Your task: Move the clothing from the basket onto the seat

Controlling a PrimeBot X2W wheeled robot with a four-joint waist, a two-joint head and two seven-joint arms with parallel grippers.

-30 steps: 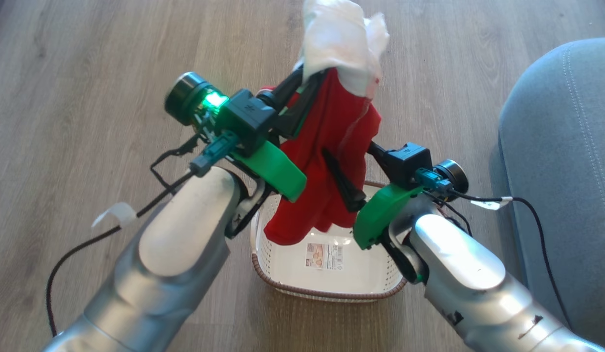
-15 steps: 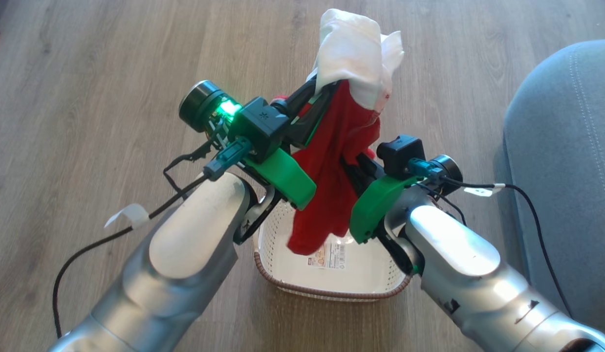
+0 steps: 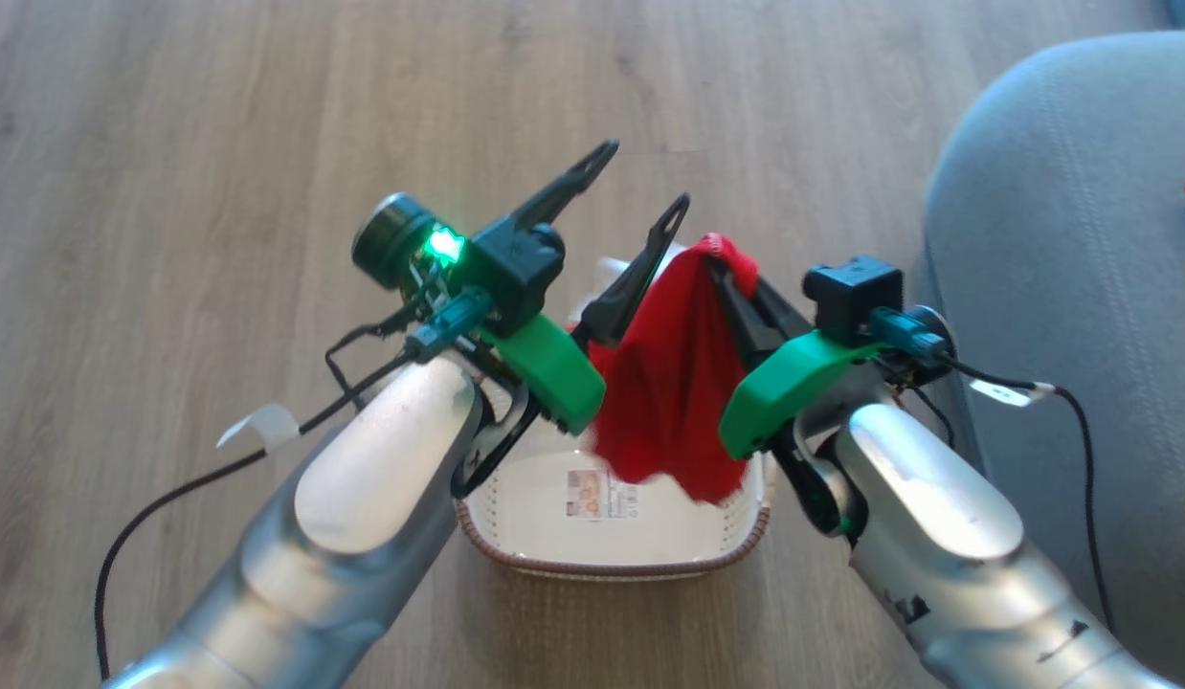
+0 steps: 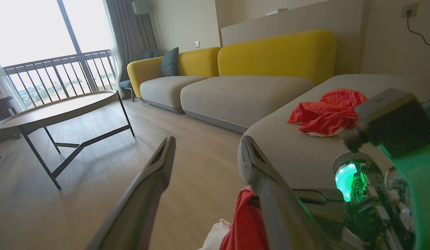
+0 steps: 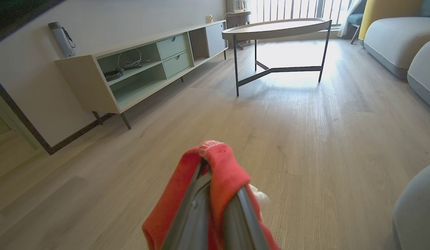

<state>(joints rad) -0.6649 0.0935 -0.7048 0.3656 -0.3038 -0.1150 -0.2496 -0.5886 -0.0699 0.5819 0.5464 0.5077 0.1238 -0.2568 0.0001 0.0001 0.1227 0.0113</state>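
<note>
Two tools, and they've swapped jobs since a second ago! The left tool (image 3: 640, 180), which had the cloth pinched back then, now stands with its fingers spread wide, nothing between the tips. The right tool (image 3: 719, 256), wide open a second ago, is now clamped tight on the red garment (image 3: 669, 392), its two dark fingers pressed together with a fold of fabric draped over their tips. The right wrist view shows it plainly: red cloth wrapped over both closed fingers.

That white band that was bunched high above the left tool has come down; just a scrap of white peeks out behind the red. The garment hangs from the right tool as a loose red drape, its upper edge lying against the lower part of the left tool's nearer finger, though whether it truly touches I cannot tell.

Below, the hem dangles over the right half of the basket (image 3: 602, 566), above its floor and the label sticker (image 3: 602, 493). The basket sits on the wooden floor (image 3: 171, 144), just beside the grey seat (image 3: 1062, 239) on the robot's right. On that seat a second red garment (image 4: 326, 111) lies crumpled, well apart from the basket.
</note>
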